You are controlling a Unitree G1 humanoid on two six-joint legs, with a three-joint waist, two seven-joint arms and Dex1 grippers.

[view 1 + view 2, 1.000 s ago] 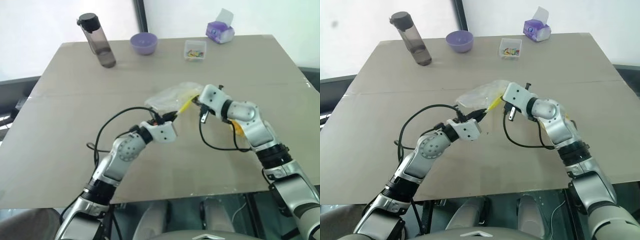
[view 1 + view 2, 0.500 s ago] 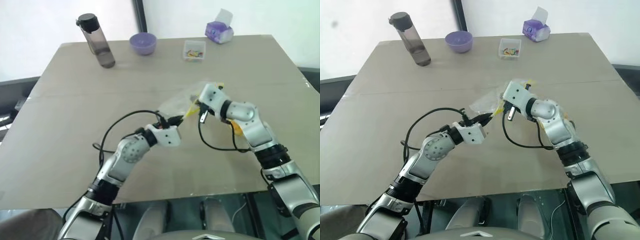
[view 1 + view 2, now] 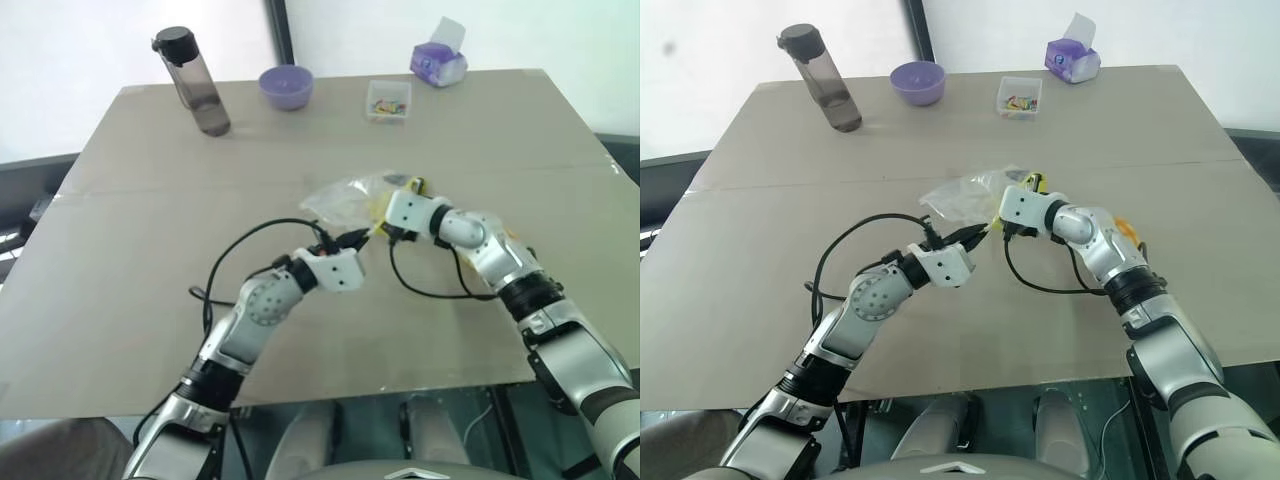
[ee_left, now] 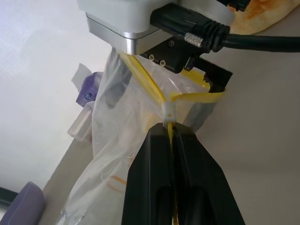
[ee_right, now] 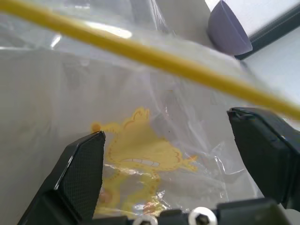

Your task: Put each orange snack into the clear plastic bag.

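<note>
Gripping the yellow strip of the clear plastic bag (image 3: 345,199) between fingers pressed together, the left gripper (image 3: 364,237) holds the bag's edge near the middle of the table (image 3: 150,200). Just beside it, the right gripper (image 5: 173,154) faces the crinkled film with its two fingers spread wide apart, clamped on nothing. An orange snack (image 3: 474,254) lies on the tabletop, partly hidden behind the right arm. At the far edge stand a dark bottle (image 3: 195,80), a purple bowl (image 3: 286,86), a small clear box (image 3: 389,101) and a tissue pack (image 3: 440,60).
</note>
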